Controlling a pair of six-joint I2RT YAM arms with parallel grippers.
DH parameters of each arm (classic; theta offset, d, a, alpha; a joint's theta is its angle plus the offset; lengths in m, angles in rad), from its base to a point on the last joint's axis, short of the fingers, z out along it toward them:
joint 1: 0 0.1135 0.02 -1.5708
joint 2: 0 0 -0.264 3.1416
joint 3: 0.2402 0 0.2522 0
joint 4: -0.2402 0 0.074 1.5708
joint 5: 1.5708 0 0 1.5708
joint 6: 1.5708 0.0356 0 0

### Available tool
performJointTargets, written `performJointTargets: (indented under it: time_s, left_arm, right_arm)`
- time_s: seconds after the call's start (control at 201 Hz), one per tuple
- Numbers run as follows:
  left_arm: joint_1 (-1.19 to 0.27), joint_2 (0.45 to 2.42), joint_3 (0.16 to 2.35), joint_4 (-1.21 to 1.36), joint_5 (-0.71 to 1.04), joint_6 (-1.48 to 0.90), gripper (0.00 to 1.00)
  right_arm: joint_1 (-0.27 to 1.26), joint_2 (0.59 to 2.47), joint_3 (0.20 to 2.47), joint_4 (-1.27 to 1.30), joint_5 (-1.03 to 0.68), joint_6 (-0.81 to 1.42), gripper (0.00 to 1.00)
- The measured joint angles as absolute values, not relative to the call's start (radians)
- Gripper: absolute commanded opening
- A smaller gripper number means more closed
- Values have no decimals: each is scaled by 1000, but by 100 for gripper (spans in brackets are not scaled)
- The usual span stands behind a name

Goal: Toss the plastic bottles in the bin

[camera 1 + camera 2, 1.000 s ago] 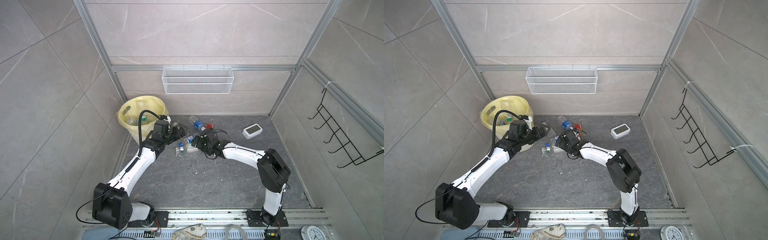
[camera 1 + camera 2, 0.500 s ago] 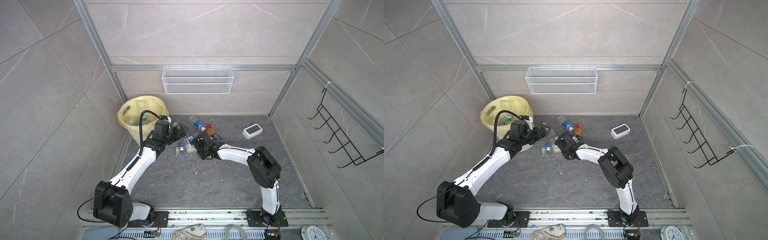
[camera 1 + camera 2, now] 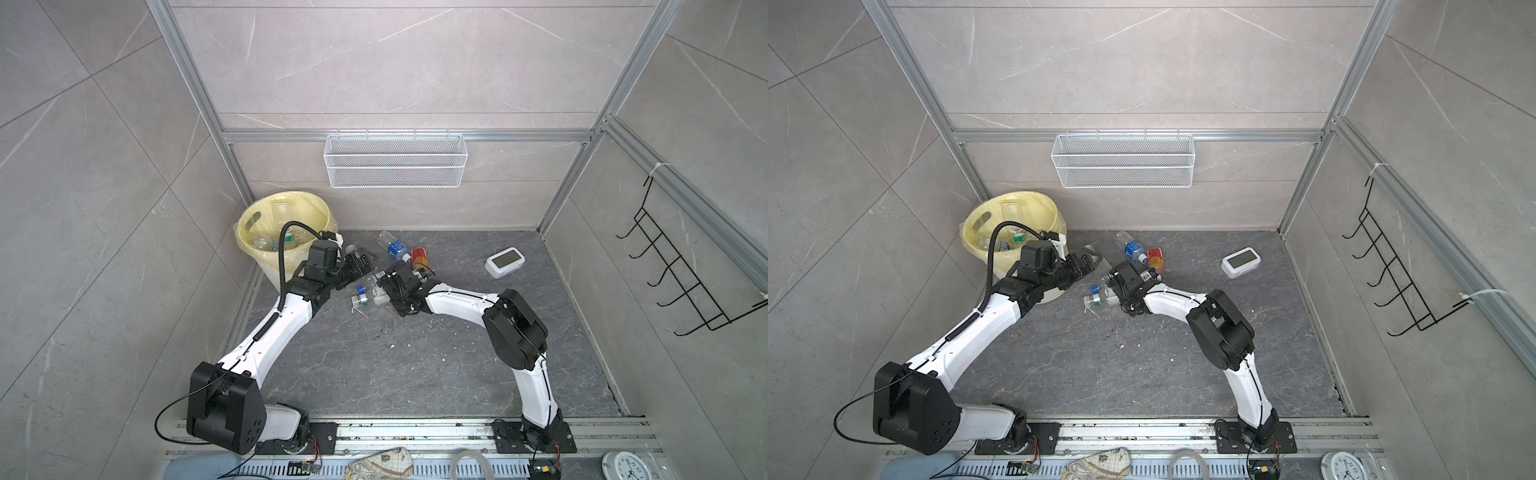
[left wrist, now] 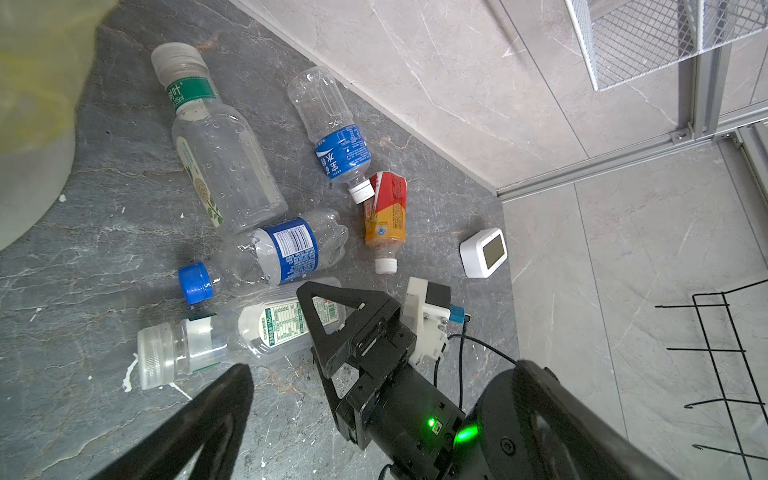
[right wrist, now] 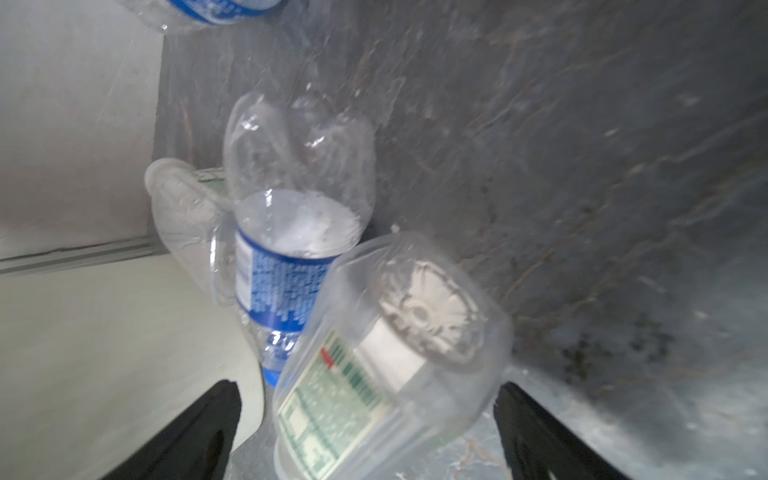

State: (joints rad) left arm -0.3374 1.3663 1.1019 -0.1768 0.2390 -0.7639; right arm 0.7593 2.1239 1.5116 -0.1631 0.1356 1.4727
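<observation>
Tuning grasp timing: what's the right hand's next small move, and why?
Probably close on the green-label bottle. The right hand is open, and its fingers already flank that bottle's base end. It lies against a blue-label bottle, so a slow close seems safer.

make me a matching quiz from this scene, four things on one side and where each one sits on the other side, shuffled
Things
1. bin
2. orange-red bottle
3. digital clock
4. wire basket

Places
a. hung on the back wall
b. lying on its side, mid-floor near the far edge
c. far left corner, lined with a yellow bag
d. screen up, furthest to the right

Pairs: 1-c, 2-b, 3-d, 4-a
</observation>
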Motion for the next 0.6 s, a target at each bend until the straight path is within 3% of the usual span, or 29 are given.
performJointTargets:
  time_s: [0.388,0.597]
  left_arm:
    - [-336,1366,1102,-174,244,-772,100]
    - [-335,1366,1102,-171,246,-776,100]
  right_arm:
    - [712,2136,1513,-206,157,1315,89]
    - [709,2136,1511,-201,157,1275,92]
